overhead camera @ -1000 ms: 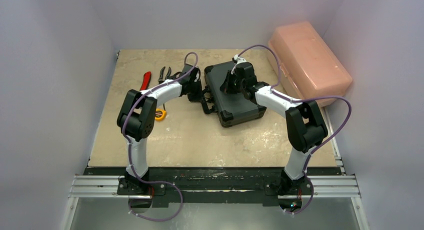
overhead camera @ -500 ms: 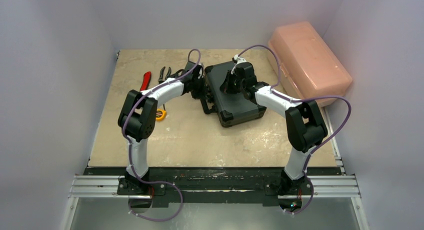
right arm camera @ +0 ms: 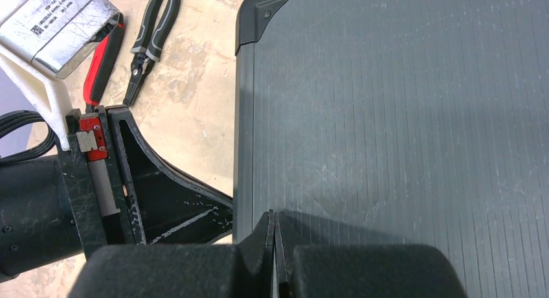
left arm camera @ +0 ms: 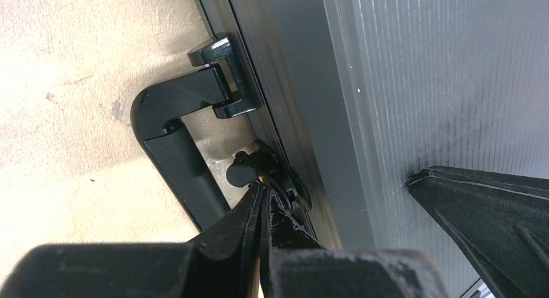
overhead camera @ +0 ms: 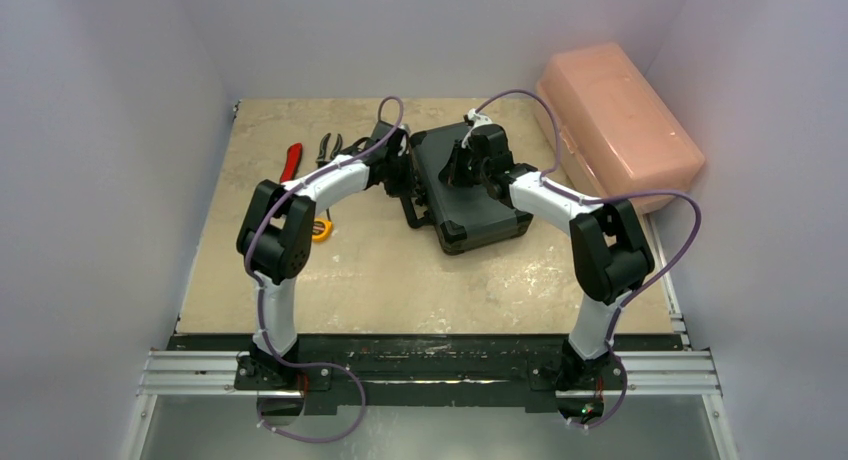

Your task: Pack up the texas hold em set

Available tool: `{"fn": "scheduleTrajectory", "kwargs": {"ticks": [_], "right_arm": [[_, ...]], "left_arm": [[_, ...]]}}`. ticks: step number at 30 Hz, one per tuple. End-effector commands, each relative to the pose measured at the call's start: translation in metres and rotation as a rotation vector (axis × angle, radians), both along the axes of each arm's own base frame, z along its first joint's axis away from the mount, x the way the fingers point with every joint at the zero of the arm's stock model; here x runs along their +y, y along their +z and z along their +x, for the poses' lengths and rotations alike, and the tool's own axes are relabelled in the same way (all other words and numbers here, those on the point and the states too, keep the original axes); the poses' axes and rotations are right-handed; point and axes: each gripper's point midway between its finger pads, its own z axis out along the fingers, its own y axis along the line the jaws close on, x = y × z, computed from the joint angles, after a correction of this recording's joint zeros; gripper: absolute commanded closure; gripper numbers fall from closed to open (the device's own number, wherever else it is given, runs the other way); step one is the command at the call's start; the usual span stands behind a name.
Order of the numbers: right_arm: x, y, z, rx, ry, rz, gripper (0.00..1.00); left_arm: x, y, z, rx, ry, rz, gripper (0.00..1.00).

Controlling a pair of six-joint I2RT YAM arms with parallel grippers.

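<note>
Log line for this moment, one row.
case: black briefcase closed | left gripper: shut, tips at front latch beside handle | right gripper: shut, tips on lid | phase: probably latching

My left gripper moved in over the last second, away from the left edge of the table, against the handle side of the black briefcase, fingertips pressed together at its latch, purple cable loop lifted higher.
</note>
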Motion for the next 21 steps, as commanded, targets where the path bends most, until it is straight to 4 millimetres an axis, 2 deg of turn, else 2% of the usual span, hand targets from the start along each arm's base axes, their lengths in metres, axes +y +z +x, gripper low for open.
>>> {"fn": "scheduleTrajectory", "kwargs": {"ticks": [1,15,21], "right_arm": [[-0.035,-0.106,-0.066,0.351,0.013,-0.214,1.0],[-0.033,-0.108,-0.066,0.357,0.017,-0.212,1.0],[-0.033,-0.108,-0.067,0.358,0.018,-0.212,1.0]], "left_arm": [[-0.021,0.045,0.008,-0.099,-0.023,-0.067,1.0],[-0.036,0.084,0.014,-0.168,-0.05,-0.08,1.0],[-0.033,0.083,0.014,-0.164,-0.049,-0.061,1.0]]}}
